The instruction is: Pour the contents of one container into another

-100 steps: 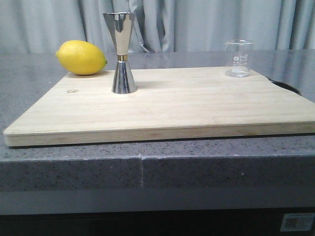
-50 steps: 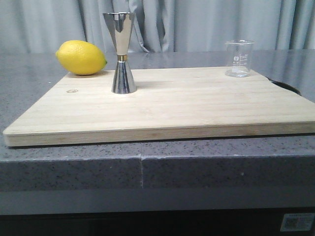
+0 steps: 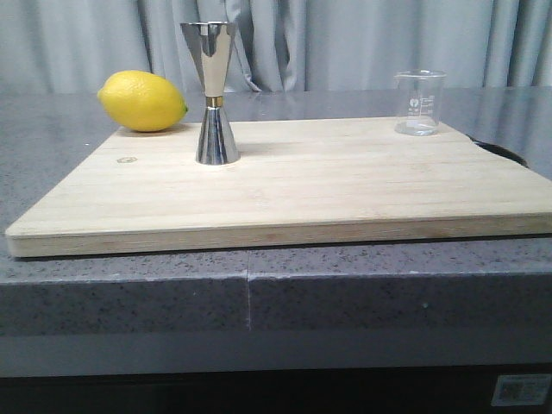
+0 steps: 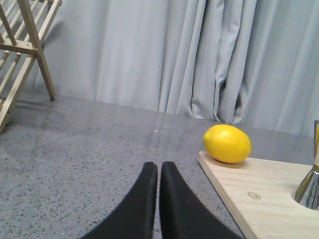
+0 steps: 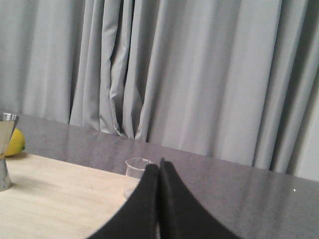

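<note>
With its fingers pressed together and holding nothing, the right gripper [image 5: 159, 172] is hovering just before the glass beaker [image 5: 135, 172], the steel jigger [image 5: 6, 152] standing well off to its side.

- Hourglass-shaped steel double jigger [image 3: 211, 90], upper left of the front frame: mirror-polished metal, thin gold band at waist.
- Small clear glass beaker [image 3: 420, 103], upper right: smooth, transparent, faint white print.
- Pale wooden board [image 3: 293, 185]: matt, fine straight grain.
- Grey speckled countertop [image 3: 259, 293]: stone-like, dull sheen.
- Yellow lemon [image 3: 142, 101]: finely dimpled, slightly glossy skin.
- Grey curtain [image 5: 199, 74]: matt cloth.
</note>
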Tool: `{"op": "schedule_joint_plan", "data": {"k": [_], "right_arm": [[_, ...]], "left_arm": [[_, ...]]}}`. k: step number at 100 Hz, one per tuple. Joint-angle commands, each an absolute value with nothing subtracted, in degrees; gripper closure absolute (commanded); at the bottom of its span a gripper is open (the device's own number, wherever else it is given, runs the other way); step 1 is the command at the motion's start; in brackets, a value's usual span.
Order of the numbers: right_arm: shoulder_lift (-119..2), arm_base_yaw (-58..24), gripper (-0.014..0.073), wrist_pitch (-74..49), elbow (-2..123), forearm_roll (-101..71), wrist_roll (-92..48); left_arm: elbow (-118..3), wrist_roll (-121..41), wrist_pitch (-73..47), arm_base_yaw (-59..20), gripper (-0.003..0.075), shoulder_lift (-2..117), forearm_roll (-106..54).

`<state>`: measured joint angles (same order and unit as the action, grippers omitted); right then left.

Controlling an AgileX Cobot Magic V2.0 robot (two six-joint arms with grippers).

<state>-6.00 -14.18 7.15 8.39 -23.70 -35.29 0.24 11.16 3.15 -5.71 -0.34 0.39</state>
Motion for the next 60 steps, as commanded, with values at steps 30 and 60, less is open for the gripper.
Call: {"op": "schedule_joint_plan", "data": {"k": [30, 60], "right_arm": [[-4.91, -3.81, 0.0664, 9.31, 4.11, -1.85, -7.32], [-0.06, 2.90, 0.0664, 7.81, -1.26, -0.78, -2.30]], "left_arm": [[1.85, 11.15, 7.88, -5.76, 0.0739, -1.53, 0.00], [1.85, 11.15, 7.88, -5.76, 0.0739, -1.53, 0.00]]}}
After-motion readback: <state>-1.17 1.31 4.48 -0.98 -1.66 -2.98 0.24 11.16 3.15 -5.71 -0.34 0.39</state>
